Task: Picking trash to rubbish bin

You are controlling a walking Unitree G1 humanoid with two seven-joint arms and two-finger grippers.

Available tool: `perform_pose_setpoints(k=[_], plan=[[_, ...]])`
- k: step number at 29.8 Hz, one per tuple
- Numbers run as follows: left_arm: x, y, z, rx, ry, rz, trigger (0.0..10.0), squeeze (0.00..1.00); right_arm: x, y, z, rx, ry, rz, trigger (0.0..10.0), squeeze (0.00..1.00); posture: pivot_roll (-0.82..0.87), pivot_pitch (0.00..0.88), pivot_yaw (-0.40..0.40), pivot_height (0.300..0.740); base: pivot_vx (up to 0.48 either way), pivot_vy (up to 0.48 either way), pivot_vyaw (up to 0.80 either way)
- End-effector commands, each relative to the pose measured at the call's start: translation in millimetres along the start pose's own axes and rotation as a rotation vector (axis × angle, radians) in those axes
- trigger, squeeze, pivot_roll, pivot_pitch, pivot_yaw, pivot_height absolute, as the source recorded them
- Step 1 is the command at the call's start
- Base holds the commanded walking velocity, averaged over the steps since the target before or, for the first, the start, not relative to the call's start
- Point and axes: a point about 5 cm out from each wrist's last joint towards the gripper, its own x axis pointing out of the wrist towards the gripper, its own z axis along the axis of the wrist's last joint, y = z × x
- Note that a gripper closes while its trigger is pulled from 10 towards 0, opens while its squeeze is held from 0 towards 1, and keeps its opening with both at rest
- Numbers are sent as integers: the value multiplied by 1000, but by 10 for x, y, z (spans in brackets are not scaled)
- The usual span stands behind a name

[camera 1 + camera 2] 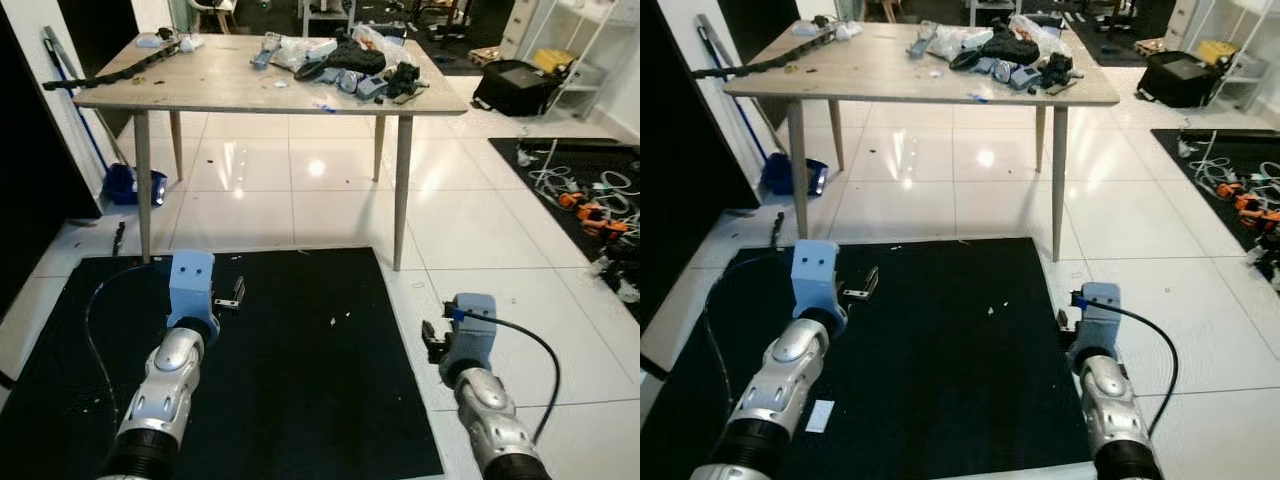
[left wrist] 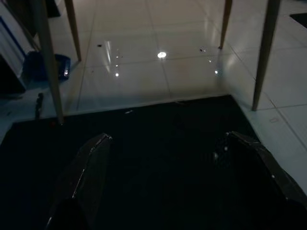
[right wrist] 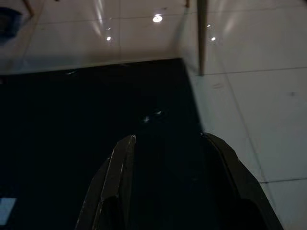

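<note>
Small white scraps (image 1: 335, 320) lie on a black floor mat (image 1: 300, 400) between my two arms. A white slip of paper (image 1: 820, 415) lies on the mat beside my left arm (image 1: 170, 370). My left gripper (image 2: 168, 138) hangs low over the mat, open, with nothing between its fingers (image 2: 91, 167). My right gripper (image 3: 168, 138) is also open and empty, over the mat's right edge; a white scrap (image 3: 152, 115) lies just ahead of it. My right arm (image 1: 480, 390) sits over the white tiles at the mat's border.
A wooden table (image 1: 200, 85) stands ahead, cluttered with bags and dark items (image 1: 350, 55); its legs (image 1: 402, 190) touch the mat's far edge. A blue dustpan (image 1: 130, 185) sits left of it. A black case (image 1: 515, 88) and cables (image 1: 590, 200) lie to the right.
</note>
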Motion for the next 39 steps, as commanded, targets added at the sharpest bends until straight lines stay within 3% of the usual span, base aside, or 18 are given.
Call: perform_pose_setpoints(k=[1,39], plan=[[-9,0,-37,7,13,-3,10000,0,-7,-54,12,1,-3,-18,10000,0,23,102,8,740,304,0,0],[35,-2,16,3,1,5,10000,0,40,-88,120,7,-33,-35,10000,0,32,113,6,740,306,0,0]])
